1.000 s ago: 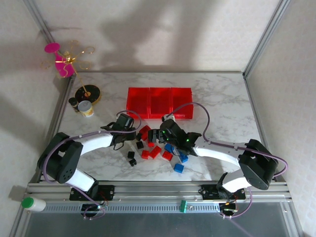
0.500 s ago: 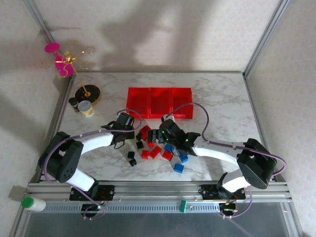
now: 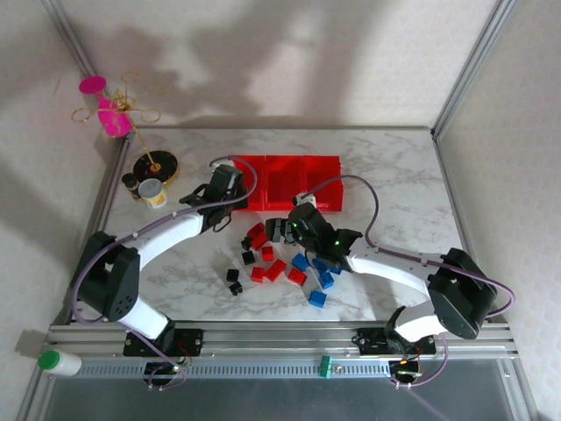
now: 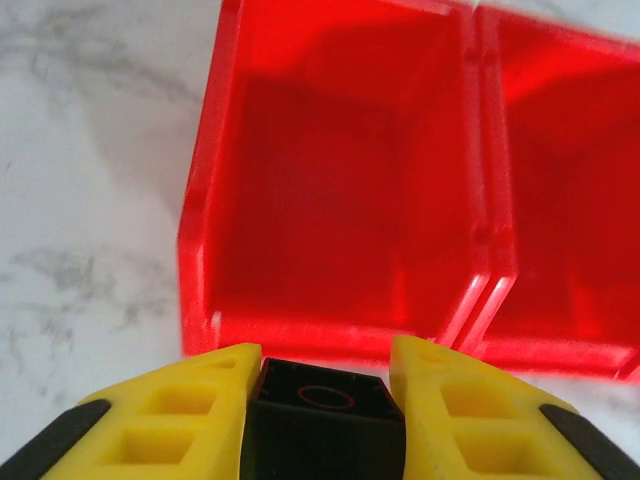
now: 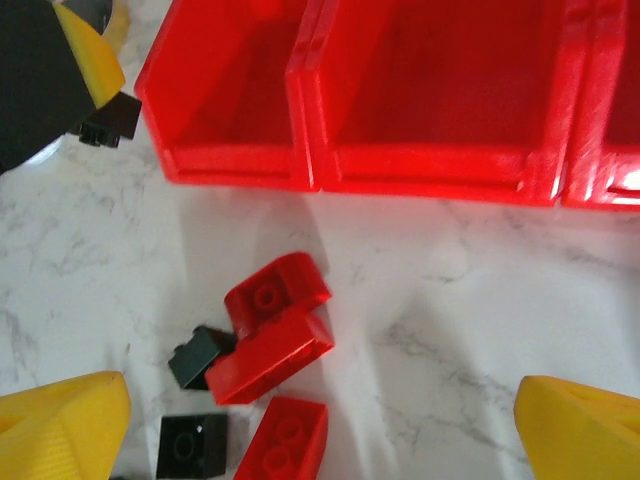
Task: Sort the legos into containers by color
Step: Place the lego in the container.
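Legos [image 3: 279, 267] lie loose just in front of the containers [image 3: 282, 161], whose bins look empty: sorting seems barely begun. Left gripper [image 4: 324, 372] pinches a black brick [image 4: 322, 420] at the leftmost bin's [image 4: 300, 338] near rim; right gripper [image 5: 320, 405] gapes empty above them.

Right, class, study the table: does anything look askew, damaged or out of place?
Nothing looks damaged or spilled. In front of the bins, two red bricks lean on each other, tilted, with a small black brick beside them. Other bricks lie loose on the marble table.
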`<state>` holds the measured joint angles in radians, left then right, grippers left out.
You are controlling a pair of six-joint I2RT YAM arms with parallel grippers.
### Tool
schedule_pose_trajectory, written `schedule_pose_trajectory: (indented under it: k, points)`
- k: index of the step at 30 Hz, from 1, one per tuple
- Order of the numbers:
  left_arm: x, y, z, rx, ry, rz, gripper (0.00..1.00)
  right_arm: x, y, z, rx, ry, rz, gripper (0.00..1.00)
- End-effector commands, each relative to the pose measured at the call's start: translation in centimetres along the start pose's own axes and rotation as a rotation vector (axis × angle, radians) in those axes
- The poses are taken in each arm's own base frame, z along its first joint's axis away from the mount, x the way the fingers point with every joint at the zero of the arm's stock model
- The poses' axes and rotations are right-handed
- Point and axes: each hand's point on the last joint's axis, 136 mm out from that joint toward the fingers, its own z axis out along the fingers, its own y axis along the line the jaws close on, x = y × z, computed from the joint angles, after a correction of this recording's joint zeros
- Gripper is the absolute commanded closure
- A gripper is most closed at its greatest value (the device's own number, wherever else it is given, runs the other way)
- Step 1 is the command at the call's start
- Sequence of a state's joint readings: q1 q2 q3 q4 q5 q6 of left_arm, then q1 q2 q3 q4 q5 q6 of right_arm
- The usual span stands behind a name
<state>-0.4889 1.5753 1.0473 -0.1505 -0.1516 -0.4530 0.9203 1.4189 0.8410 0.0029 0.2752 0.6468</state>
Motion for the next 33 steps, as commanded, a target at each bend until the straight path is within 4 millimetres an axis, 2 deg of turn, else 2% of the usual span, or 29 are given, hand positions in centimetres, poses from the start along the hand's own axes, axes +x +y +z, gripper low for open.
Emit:
schedule_pose_trajectory:
  k: [1, 6, 10, 12, 16, 24, 28, 33]
  points:
    - [-1.0, 0.2, 1.9, -0.046, -0.011, -0.026, 0.72, -3.6, 0.3, -0.9, -0.003, -0.102, 0.011, 0.01]
    - [-2.1, -0.3, 5.9, -0.079, -0.004, -0.032, 0.72, -4.8, -0.3, -0.7, 0.007, -0.120, 0.017, 0.01]
    - [-2.4, -0.1, 8.5, -0.096, 0.009, -0.033, 0.67, -4.8, -0.6, -0.5, 0.005, -0.124, 0.014, 0.01]
    - [-2.5, 0.0, 9.2, -0.111, 0.010, -0.024, 0.65, -4.8, -0.7, -0.5, 0.006, -0.125, 0.007, 0.01]
    - [-2.9, -0.1, 9.4, -0.103, 0.005, -0.021, 0.55, -5.0, -1.0, -0.5, 0.012, -0.131, -0.003, 0.01]
    - [-4.1, -0.7, 7.8, -0.059, -0.007, -0.025, 0.51, -5.1, 0.1, -0.1, -0.024, -0.104, -0.040, 0.01]
    - [-4.5, -1.4, 4.9, 0.024, -0.029, -0.065, 0.50, -4.0, 0.6, 0.0, -0.059, -0.055, -0.055, 0.01]
    - [-3.2, -0.4, 1.4, 0.049, -0.026, -0.085, 0.49, -2.0, 0.7, 0.0, -0.064, 0.007, -0.082, 0.01]
